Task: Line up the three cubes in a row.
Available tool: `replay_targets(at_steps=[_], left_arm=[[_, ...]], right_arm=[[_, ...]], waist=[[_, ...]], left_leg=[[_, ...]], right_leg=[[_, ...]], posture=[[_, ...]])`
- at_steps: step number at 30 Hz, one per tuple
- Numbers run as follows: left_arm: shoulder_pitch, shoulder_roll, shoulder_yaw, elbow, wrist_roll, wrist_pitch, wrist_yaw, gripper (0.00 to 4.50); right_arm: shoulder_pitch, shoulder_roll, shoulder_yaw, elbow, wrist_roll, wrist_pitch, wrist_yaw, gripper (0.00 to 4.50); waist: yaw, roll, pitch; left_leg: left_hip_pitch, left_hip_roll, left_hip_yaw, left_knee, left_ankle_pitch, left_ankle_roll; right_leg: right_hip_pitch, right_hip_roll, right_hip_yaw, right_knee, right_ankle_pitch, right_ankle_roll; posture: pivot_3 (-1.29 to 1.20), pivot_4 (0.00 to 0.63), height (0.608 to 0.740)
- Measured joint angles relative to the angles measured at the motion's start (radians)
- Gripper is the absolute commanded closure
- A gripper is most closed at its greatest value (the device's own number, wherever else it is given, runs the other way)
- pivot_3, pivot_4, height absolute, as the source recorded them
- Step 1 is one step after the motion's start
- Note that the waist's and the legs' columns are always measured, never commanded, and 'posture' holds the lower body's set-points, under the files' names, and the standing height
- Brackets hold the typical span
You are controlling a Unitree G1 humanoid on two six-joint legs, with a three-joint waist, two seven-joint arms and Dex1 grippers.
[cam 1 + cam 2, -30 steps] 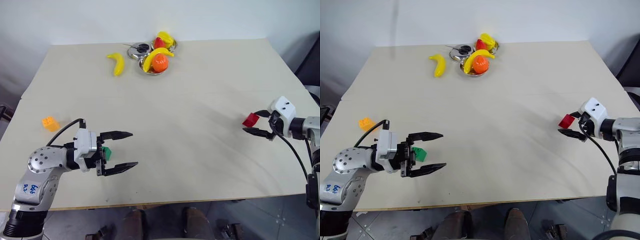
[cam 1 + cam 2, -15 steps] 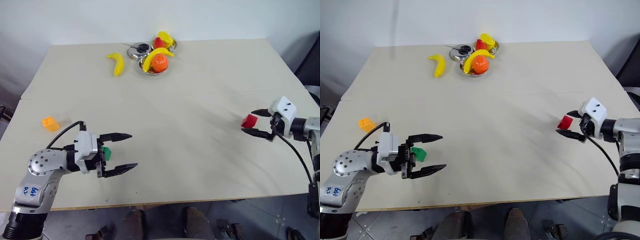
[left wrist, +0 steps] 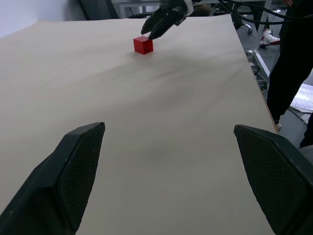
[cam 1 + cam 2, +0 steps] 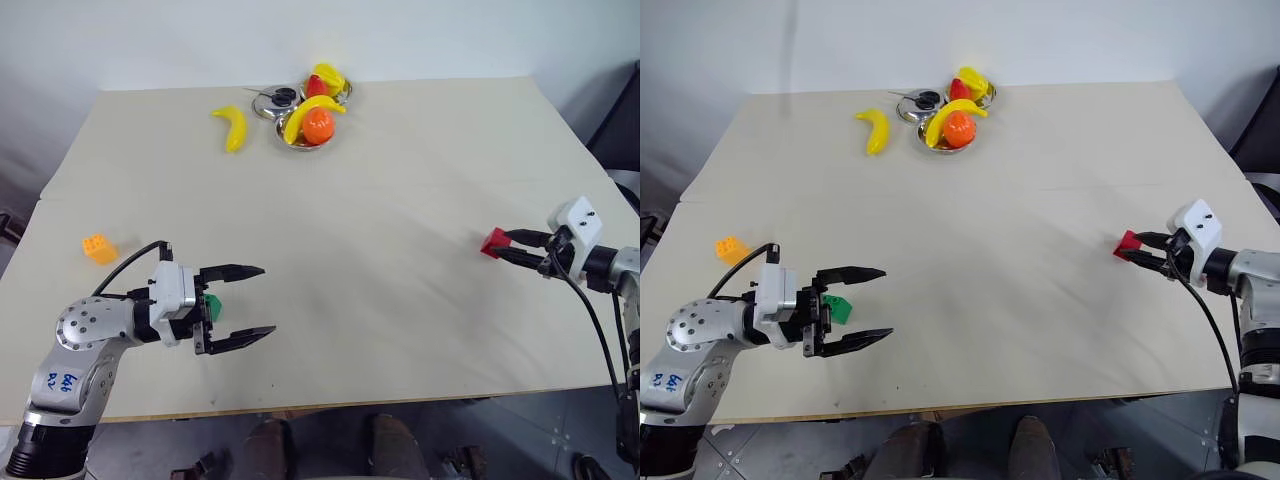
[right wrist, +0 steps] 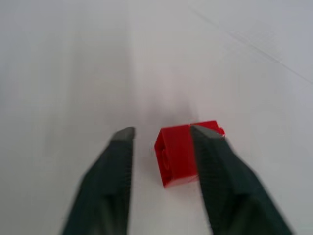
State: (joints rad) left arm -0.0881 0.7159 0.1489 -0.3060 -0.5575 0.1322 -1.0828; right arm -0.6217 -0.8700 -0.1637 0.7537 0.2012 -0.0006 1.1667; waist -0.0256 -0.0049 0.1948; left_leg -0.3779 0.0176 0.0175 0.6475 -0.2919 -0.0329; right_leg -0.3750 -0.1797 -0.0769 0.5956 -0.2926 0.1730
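Observation:
The red cube lies on the table near its right edge, right at the tip of my right gripper. In the right wrist view the red cube sits skewed just beyond the right gripper. The left gripper hovers open over the front left of the table with nothing between its tips. The green cube peeks out behind that hand, partly hidden by it. Farther left, the orange-yellow cube rests alone. The left wrist view looks across to the red cube.
At the back stand a metal bowl with an orange and bananas, and a second small bowl. A loose banana lies beside them. A person's dark legs stand past the table's front edge.
My right gripper has turned to point flatter at the red cube, which stays about where it was. The left arm and the other two cubes have not moved.

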Motion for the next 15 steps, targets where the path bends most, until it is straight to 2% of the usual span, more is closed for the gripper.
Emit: replay_targets(at_steps=[2, 3, 15], left_arm=[[0.0, 0.0, 0.0, 0.0, 0.0, 0.001, -0.001, 0.0], [0.0, 0.0, 0.0, 0.0, 0.0, 0.001, -0.001, 0.0], [-0.007, 0.0, -0.002, 0.0, 0.002, 0.01, 0.0, 0.0]], right_arm=[[-0.002, 0.0, 0.0, 0.008, -0.001, -0.001, -0.009, 4.39], [-0.002, 0.0, 0.0, 0.014, -0.001, -0.002, -0.014, 4.48], [-0.031, 0.044, 0.029, 0.042, -0.027, -0.023, -0.063, 4.48]], waist=[[0.0, 0.0, 0.0], [0.0, 0.0, 0.0], [0.0, 0.0, 0.0]], left_leg=[[0.0, 0.0, 0.0, 0.0, 0.0, 0.0], [0.0, 0.0, 0.0, 0.0, 0.0, 0.0], [0.0, 0.0, 0.0, 0.001, 0.0, 0.001]], right_leg=[[0.0, 0.0, 0.0, 0.0, 0.0, 0.0], [0.0, 0.0, 0.0, 0.0, 0.0, 0.0], [0.0, 0.0, 0.0, 0.0, 0.0, 0.0]], posture=[[0.0, 0.15, 0.74], [0.0, 0.15, 0.74], [0.0, 0.15, 0.74]])
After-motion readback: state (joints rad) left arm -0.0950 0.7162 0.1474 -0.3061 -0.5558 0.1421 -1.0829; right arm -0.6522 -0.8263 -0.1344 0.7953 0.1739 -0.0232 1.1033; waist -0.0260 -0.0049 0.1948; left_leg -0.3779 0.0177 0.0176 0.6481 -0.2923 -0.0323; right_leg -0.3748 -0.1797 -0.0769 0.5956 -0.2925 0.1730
